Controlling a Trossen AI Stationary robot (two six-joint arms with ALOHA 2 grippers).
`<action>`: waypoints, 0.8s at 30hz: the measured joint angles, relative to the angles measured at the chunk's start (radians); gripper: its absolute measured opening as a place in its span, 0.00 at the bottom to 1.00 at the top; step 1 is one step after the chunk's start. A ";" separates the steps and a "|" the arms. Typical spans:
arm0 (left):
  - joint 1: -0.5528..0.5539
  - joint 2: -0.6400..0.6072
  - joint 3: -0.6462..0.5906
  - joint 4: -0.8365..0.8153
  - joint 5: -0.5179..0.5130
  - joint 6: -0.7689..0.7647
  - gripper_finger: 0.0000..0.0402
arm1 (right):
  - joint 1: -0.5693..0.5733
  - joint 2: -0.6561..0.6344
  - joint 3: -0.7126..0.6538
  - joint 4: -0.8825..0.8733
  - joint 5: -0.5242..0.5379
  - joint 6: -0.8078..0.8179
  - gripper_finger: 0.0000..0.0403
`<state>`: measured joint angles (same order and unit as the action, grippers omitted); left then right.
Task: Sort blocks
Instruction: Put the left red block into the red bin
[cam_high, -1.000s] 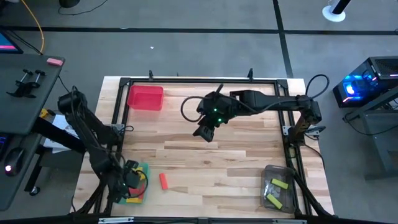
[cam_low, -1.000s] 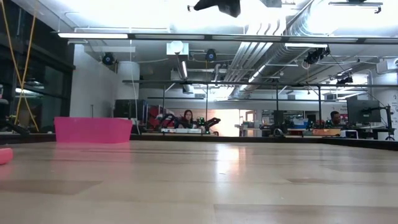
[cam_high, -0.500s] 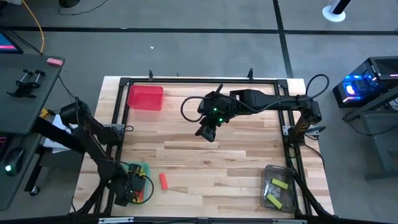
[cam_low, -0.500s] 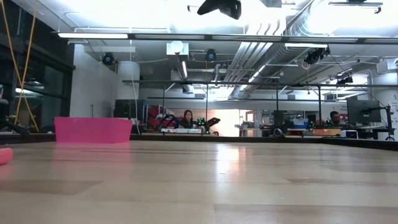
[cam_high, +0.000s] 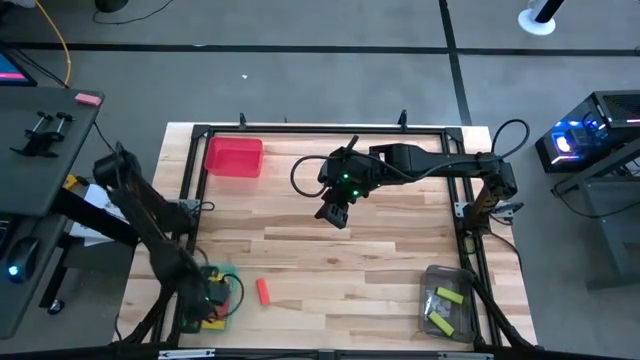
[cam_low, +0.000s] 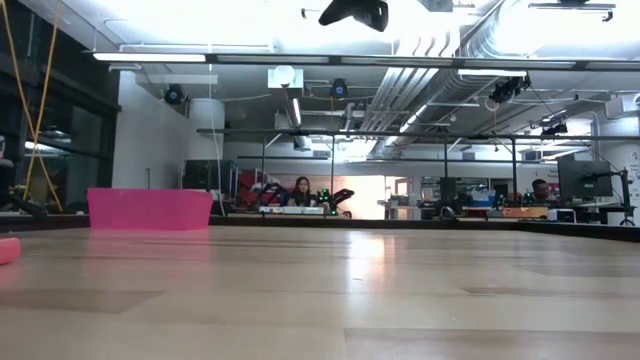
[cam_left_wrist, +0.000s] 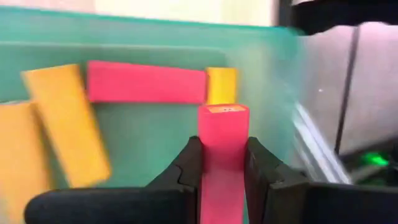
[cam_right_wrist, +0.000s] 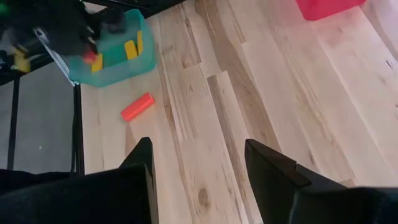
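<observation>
jaws (dark) clamp smooth rectangular red block (cam_left_wrist: 222, 155).

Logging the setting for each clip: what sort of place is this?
Most likely a robotics lab or workshop: exposed ceiling ducts, benches with monitors behind the wooden table, and a lit computer tower beside it.

— What did the left gripper (cam_left_wrist: 222, 167) have between its two dark fingers (cam_left_wrist: 188, 167)?

— A red rectangular block (cam_left_wrist: 222, 158), clamped on both sides, its end face pointing into the translucent green plastic tray (cam_left_wrist: 149, 53)

— And inside the tray?

— A second red bar (cam_left_wrist: 145, 83) lay crosswise just past the held one, with a small yellow block (cam_left_wrist: 221, 85) touching its end. Two larger yellow bars sat apart from those: a tilted one (cam_left_wrist: 67, 124) and another one (cam_left_wrist: 18, 155) cut off at the picture's edge
</observation>
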<state>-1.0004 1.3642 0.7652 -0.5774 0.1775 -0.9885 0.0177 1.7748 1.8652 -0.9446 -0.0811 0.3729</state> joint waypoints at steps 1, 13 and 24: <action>0.000 -0.044 0.017 -0.050 -0.008 0.012 0.10 | 0.000 0.000 0.000 0.000 0.000 -0.002 0.35; 0.457 -0.494 0.273 -0.597 -0.832 0.324 0.10 | -0.027 0.000 0.000 0.000 -0.001 0.014 0.35; 1.552 -0.300 0.123 -0.249 -0.389 1.079 0.10 | -0.075 0.000 0.000 0.223 0.021 0.101 0.35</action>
<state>0.5516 1.0639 0.8879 -0.8263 -0.2113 0.0908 -0.0573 1.7748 1.8651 -0.7214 -0.0601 0.4742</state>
